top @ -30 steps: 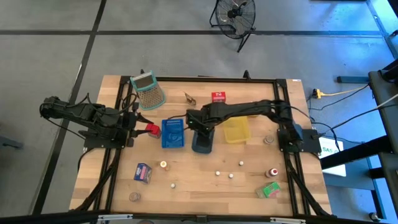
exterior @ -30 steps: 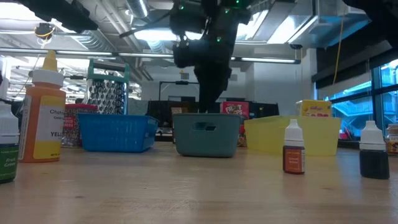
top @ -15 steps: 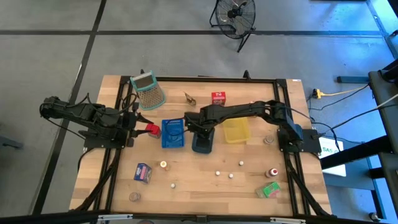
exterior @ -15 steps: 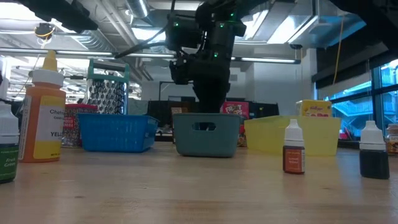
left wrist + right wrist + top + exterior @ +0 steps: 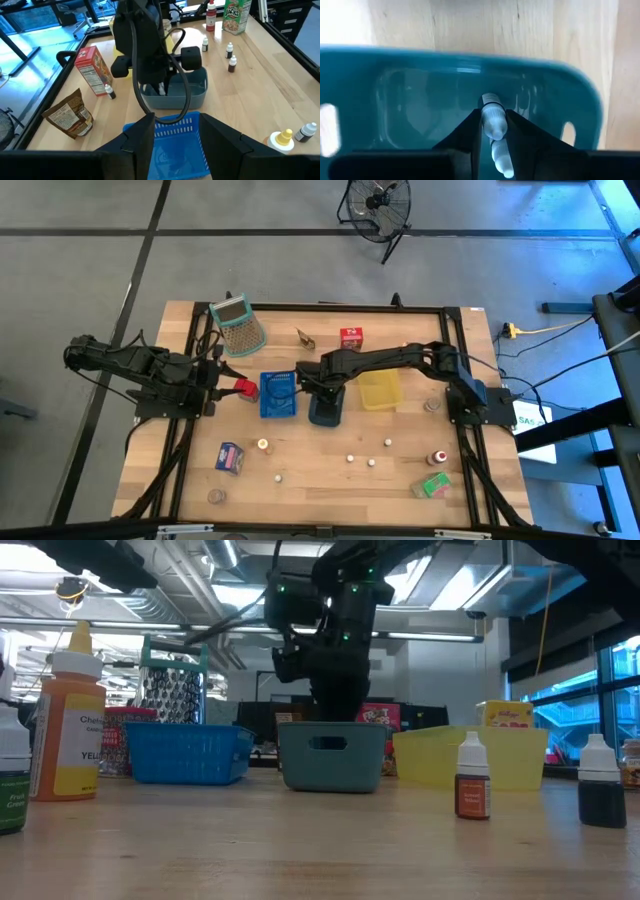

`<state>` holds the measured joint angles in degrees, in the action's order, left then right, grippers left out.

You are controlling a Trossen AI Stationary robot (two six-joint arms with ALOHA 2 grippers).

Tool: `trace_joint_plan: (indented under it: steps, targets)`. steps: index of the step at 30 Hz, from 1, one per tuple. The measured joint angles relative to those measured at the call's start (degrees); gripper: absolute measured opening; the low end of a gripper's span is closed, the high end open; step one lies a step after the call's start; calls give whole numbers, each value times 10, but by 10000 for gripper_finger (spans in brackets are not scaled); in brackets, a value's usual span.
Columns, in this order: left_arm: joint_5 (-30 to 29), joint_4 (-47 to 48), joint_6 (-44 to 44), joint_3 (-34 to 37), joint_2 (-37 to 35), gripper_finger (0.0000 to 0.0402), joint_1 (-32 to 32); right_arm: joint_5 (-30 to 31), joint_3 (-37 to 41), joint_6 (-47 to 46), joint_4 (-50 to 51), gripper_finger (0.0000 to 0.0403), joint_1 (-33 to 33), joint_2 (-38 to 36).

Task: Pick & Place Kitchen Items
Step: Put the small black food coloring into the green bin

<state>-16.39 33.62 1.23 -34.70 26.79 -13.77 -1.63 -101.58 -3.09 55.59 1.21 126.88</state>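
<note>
A grey-blue tray (image 5: 325,412) sits between a blue tray (image 5: 278,396) and a yellow tray (image 5: 380,390).

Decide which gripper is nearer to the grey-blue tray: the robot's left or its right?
Right. The right gripper hangs directly over the grey-blue tray, gripping a small bottle; the left gripper sits beyond the blue tray.

Between the matt black fingers (image 5: 470,131) of the right gripper (image 5: 493,131) sits a small bottle (image 5: 493,123) of smooth translucent plastic. Beyond the fingertips lies the grey-blue tray (image 5: 570,95), glossy moulded plastic, and under it the table (image 5: 560,30) of pale, satin-finished wood grain.
</note>
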Motion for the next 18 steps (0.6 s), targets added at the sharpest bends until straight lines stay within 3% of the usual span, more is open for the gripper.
trace_joint_plan:
  steps: [18]
  targets:
    - [0,0,0,0,0,149,0,-1,-2,10,-5,79,0,12]
